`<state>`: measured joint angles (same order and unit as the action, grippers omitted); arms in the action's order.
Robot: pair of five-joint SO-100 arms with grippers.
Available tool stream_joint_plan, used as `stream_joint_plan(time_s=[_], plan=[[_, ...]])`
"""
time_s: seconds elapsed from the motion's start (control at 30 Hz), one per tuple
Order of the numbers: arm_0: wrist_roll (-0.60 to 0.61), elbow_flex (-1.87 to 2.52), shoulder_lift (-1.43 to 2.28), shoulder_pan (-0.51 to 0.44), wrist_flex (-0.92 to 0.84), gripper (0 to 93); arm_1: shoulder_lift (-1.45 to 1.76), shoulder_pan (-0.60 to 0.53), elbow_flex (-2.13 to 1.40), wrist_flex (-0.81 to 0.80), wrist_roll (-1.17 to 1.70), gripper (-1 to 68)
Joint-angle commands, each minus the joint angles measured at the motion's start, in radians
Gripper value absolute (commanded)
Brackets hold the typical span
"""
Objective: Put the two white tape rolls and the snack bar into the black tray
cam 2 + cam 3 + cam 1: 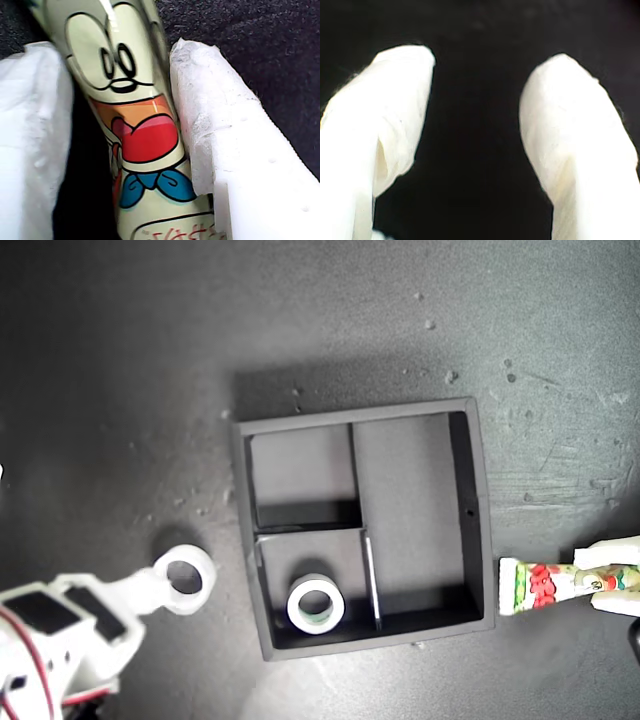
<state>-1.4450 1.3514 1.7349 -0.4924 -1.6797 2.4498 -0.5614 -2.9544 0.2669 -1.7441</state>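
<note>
My first claw [608, 582] is pinching the snack bar [540, 586] on the table, just off the black tray [483, 520] toward the exterior view's right. My second claw [477, 145] is hanging spread and empty. One white tape roll [316, 605] is lying in a small compartment.

Long tray compartment [410, 515] lies open; roll [315, 604] fills one small compartment.

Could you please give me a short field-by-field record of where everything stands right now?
tray: centre of the exterior view, three compartments
roll: lying flat in a small compartment
bar: outside the tray, at the exterior view's right, held by my first gripper
my second gripper: open, nothing between the jaws
white ring: outside the tray at an arm's tip; roll or gripper part, cannot tell
long compartment: empty
</note>
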Motion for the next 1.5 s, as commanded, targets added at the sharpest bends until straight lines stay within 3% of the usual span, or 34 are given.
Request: stream_joint_plan(time_s=[0.0,0.17,0.3,0.6,0.87,1.1,1.47], plan=[[-0.069,0.264,0.097,-0.080,0.207,14.7,0.002,0.049,0.017,-0.018,0.086,0.0],[-0.127,0.598,0.137,-0.138,0.584,14.7,0.014,0.091,0.072,0.031,0.087,-0.3],[-0.161,0.706,0.109,-0.156,0.729,14.7,0.008,0.133,0.158,0.060,0.025,-0.4],[-0.100,0.669,0.100,-0.133,0.718,14.4,0.002,0.184,0.233,0.071,-0.130,-0.5],[-0.051,0.549,0.155,-0.117,0.522,13.2,0.002,0.187,0.215,0.071,-0.164,-0.5],[0.058,0.482,0.051,-0.063,0.586,13.4,0.002,0.189,0.170,0.014,-0.164,-0.5],[0.046,0.436,-0.144,-0.026,0.643,14.6,0.014,0.181,0.199,0.012,-0.137,-0.5]])
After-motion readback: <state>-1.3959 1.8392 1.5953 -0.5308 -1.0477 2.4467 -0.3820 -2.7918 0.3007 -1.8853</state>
